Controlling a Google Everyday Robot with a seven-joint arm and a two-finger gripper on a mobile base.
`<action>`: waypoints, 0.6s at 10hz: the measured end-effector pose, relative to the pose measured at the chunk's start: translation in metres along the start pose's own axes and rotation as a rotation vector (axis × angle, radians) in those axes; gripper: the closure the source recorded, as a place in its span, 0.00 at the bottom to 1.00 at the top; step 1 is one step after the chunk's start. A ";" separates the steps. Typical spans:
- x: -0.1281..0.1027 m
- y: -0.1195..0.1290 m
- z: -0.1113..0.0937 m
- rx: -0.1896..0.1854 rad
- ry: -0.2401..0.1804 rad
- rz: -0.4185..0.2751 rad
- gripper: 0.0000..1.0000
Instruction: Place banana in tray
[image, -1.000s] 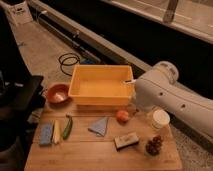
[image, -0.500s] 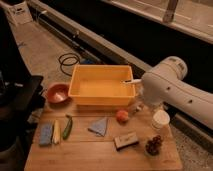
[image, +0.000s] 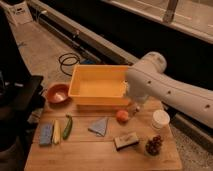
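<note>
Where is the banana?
Low left in the camera view, the banana lies between the sponge and the green vegetable. The hand is at the front right corner of the tray.

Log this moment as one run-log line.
step: banana not yet in tray | banana: on board between blue sponge and green vegetable | gripper: by tray's right front corner, far from banana

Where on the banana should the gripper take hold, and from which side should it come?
Probably its middle, from above, closing across the narrow width: the banana lies flat between blue sponge and green vegetable. The gripper is far off, by a near corner of the tray.
</note>
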 end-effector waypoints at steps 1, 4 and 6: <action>-0.014 -0.026 0.006 0.007 -0.014 -0.048 0.35; -0.056 -0.088 0.017 0.044 -0.053 -0.158 0.35; -0.060 -0.093 0.018 0.052 -0.056 -0.164 0.35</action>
